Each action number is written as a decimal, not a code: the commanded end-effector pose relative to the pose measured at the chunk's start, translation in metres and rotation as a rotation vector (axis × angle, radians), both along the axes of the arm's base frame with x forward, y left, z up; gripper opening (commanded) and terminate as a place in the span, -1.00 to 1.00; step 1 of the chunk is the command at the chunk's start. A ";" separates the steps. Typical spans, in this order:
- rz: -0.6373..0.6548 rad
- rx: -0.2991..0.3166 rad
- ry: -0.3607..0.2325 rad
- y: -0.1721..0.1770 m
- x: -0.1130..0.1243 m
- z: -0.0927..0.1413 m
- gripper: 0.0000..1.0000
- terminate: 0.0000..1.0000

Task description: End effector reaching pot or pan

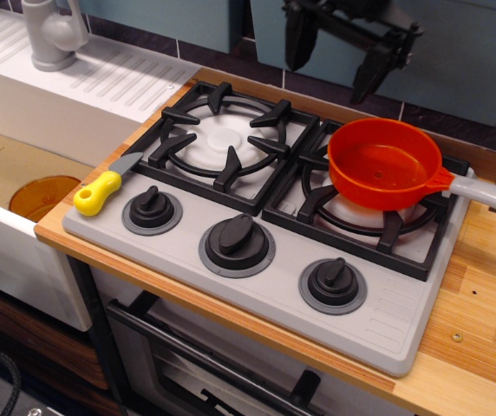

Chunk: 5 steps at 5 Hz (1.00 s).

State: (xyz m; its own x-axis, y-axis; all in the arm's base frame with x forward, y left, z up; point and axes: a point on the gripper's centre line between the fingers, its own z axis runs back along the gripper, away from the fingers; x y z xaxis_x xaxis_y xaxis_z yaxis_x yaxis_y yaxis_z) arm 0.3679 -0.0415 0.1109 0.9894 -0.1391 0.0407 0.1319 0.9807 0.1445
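Note:
The bright orange saucepan sits upright on the right burner of the toy stove, its long grey handle pointing right over the wooden counter. My black gripper hangs at the top of the view, behind the stove and above the gap between the two burners. Its two thin fingers are spread wide apart and hold nothing. The right finger is just above and behind the pan's far rim, not touching it. The arm above is cut off by the frame.
A grey stove top with three black knobs lies on the wooden counter. A yellow-handled knife lies at its left edge. A sink with an amber disc and a grey tap is left.

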 end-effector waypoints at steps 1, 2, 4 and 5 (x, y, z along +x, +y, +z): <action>-0.027 0.008 -0.139 0.002 0.006 -0.012 1.00 -1.00; -0.014 -0.004 -0.144 0.000 0.006 -0.025 1.00 -1.00; 0.000 -0.041 -0.116 -0.006 0.007 -0.040 1.00 -1.00; -0.020 -0.082 -0.086 -0.005 0.011 -0.047 1.00 -1.00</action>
